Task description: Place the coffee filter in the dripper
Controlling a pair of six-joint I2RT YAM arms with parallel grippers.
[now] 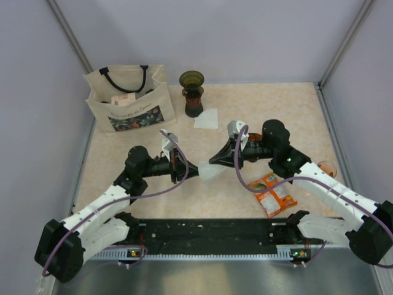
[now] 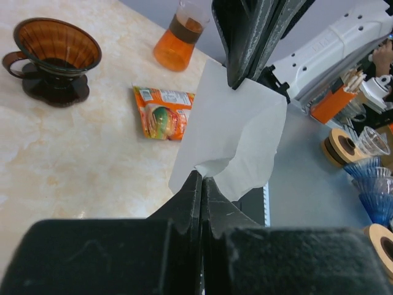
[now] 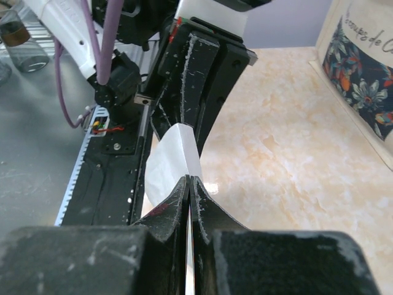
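Far left at the back, a printed tote bag (image 1: pixel 129 98) stands on the marble-look table (image 1: pixel 123 160). Next along, the left gripper (image 1: pixel 196 171) reaches toward the middle with its jaws pinched tight on one edge of the coffee filter (image 1: pixel 212 174). The left wrist view shows the white paper clamped right at the fingertips. The filter is held up between the two arms, one side bulging open.

Behind it, back centre, a dark vase-like vessel sits upright, mouth up, well apart from the filter. A loose piece of white paper (image 1: pixel 206 118) lies just in front of it on the table.

Now the right gripper (image 1: pixel 214 162): it is clamped too, gripping the filter's opposite edge, nearly tip to tip with the left. Further right, an orange snack packet (image 1: pixel 274 194) lies flat. A carafe of orange liquid (image 2: pixel 180 44) stands beyond it.
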